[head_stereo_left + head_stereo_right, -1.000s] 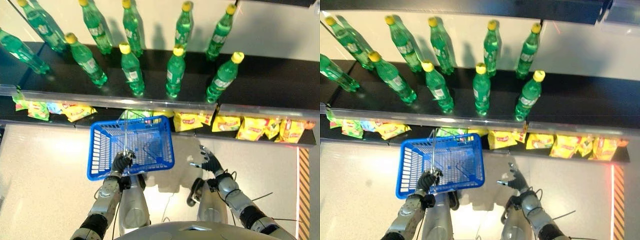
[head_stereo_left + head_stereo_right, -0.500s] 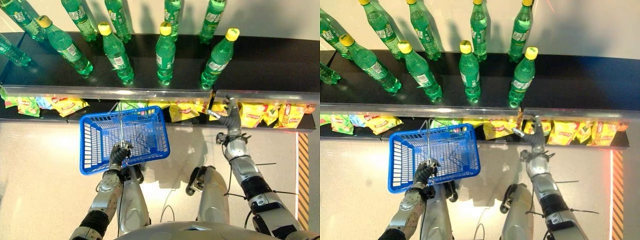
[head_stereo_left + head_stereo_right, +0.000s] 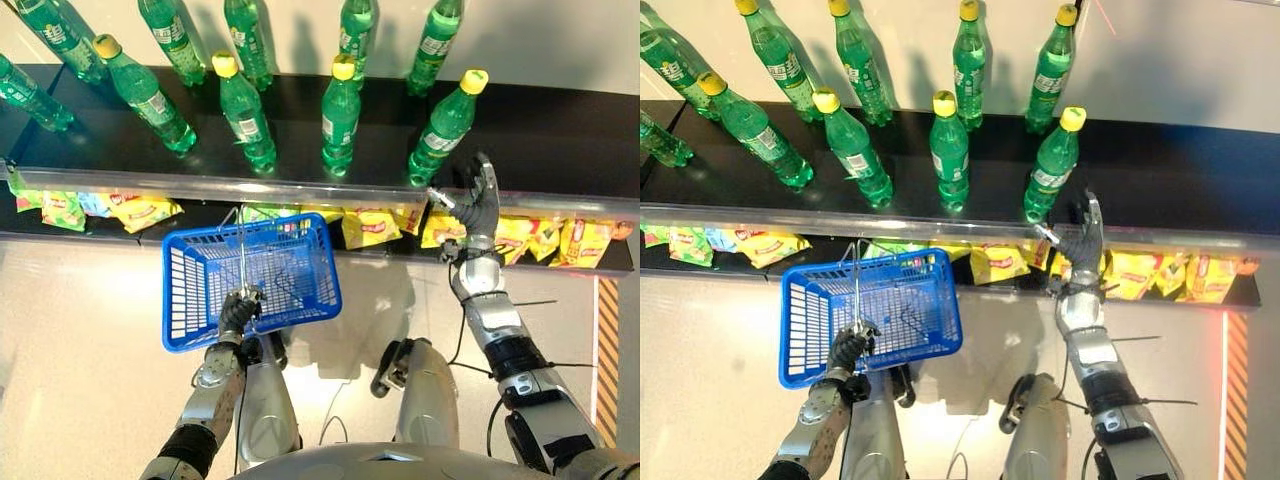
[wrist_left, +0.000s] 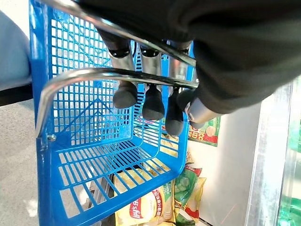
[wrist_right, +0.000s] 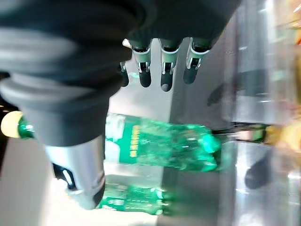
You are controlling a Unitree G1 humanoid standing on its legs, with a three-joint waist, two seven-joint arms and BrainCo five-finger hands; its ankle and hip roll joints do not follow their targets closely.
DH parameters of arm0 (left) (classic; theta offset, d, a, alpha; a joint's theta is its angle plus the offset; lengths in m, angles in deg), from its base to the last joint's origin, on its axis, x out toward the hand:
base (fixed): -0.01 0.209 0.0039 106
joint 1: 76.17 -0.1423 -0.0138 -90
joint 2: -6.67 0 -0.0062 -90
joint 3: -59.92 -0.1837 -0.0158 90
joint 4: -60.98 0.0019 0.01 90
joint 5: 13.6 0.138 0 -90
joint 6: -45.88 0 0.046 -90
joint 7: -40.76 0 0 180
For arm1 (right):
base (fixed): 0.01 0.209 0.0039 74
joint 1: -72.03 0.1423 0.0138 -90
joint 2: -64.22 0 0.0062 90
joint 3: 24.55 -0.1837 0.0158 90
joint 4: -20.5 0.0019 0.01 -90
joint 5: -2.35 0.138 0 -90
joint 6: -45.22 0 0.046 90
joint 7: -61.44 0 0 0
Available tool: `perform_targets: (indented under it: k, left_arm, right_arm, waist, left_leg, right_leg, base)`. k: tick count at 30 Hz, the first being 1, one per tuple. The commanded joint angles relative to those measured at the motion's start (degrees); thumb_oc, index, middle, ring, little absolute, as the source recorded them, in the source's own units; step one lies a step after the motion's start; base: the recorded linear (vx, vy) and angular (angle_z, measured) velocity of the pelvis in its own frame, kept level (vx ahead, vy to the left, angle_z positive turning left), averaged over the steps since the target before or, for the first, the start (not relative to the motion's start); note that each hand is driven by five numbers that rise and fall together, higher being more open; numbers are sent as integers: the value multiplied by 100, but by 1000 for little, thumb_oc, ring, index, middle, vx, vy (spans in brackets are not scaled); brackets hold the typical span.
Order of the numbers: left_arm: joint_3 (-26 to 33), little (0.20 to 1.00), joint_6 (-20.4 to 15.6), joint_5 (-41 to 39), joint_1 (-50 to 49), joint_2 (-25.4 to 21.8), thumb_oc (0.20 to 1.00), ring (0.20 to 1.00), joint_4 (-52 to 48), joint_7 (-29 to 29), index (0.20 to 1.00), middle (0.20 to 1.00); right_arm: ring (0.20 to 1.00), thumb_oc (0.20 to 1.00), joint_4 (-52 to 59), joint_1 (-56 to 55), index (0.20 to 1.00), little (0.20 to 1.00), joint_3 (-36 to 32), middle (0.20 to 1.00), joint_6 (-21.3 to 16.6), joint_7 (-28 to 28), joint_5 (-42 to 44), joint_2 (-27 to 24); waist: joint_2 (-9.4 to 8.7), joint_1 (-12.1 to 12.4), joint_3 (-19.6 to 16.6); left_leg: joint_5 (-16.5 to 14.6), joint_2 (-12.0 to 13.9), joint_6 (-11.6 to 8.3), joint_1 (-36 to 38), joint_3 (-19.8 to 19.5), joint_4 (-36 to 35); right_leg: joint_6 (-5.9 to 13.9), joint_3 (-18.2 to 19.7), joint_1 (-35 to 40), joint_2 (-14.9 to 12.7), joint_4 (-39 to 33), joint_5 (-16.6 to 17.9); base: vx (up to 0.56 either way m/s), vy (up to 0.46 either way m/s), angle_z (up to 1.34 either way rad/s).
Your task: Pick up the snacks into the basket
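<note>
My left hand [image 3: 240,309] is shut on the metal handle [image 4: 117,75] of the blue mesh basket [image 3: 186,292] and holds it in front of the lower shelf. Its fingers [image 4: 153,106] curl round the handle bar. Yellow snack bags [image 3: 371,226] lie in a row on the lower shelf behind the basket, with more to the right [image 3: 578,242] and left [image 3: 142,211]. My right hand [image 3: 478,206] is raised, open with straight fingers [image 5: 162,70], in front of the upper shelf's edge. It is above the snack bags, beside a green bottle [image 3: 444,135], and holds nothing.
Several green bottles with yellow caps [image 3: 341,120] stand on the dark upper shelf [image 3: 560,150], behind a clear front lip [image 3: 300,188]. One bottle [image 5: 160,146] is close past my right hand. Pale floor [image 3: 90,330] lies below the shelves.
My right hand has risen from waist height, past the snack shelf, to the upper shelf's edge. My left hand keeps hold of the basket. The camera has shifted slightly.
</note>
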Motion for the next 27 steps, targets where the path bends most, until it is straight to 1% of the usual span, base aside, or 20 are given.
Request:
perform_targets:
  k: [1,6,10,11,16,23,25,27]
  left_arm:
    - [-213,200,-518,-40,-71,-87,200,200,-884,94,200,200]
    - [-214,200,-510,-117,-121,-124,200,200,-959,109,200,200]
    - [-260,200,-478,-173,-160,-180,200,200,-1071,153,200,200]
    - [-294,200,-461,-189,-163,-194,200,200,-1089,156,200,200]
    - [-336,200,-450,-224,-159,-244,200,200,-1124,185,200,200]
    - [-381,200,-454,-353,-181,-269,200,200,-1133,248,200,200]
    - [-401,200,-449,-376,-212,-290,200,200,-1149,284,200,200]
    - [-405,200,-451,-387,-211,-299,200,200,-1165,296,200,200]
  right_arm:
    - [1000,1000,-308,395,1000,1000,-230,1000,-173,-306,-91,-123]
    - [1000,1000,-784,823,1000,1000,-310,1000,-109,-396,117,-225]
    - [1000,1000,-1217,1190,1000,1000,-308,1000,-58,-448,266,-410]
    - [1000,1000,-1419,1355,1000,1000,-298,1000,-45,-447,366,-449]
    - [1000,1000,-1659,1553,1000,1000,-248,1000,-27,-421,457,-535]
    - [1000,1000,-2122,1861,1000,1000,-120,1000,15,-337,564,-614]
    - [1000,1000,-2502,2097,1000,1000,-43,1000,66,-286,591,-680]
    - [1000,1000,-2592,2172,1000,1000,-19,1000,59,-267,621,-693]
  waist:
    - [112,202,-359]
    - [143,287,-344]
    - [167,349,-322]
    - [176,370,-298]
    - [187,378,-255]
    - [199,417,-280]
    - [212,466,-297]
    - [217,475,-290]
  left_leg:
    - [-798,-205,281,269,427,472]
    - [-795,-197,268,238,408,490]
    - [-791,-207,255,254,419,471]
    - [-785,-208,252,261,417,468]
    - [-764,-189,230,273,431,466]
    - [-718,-185,217,305,425,388]
    - [-682,-195,221,322,400,325]
    - [-672,-195,219,323,398,319]
  right_leg:
    - [121,-414,73,182,-323,263]
    - [113,-454,78,174,-300,245]
    - [127,-486,85,156,-300,258]
    - [129,-496,101,155,-300,263]
    - [135,-508,127,149,-302,265]
    - [138,-545,189,168,-394,307]
    - [135,-571,227,188,-434,334]
    - [136,-580,232,192,-440,342]
  base:
    - [0,0,0]
    - [0,0,0]
    - [4,-6,2]
    - [7,-16,5]
    - [1,-10,4]
    - [0,0,0]
    - [0,0,0]
    - [-8,-4,2]
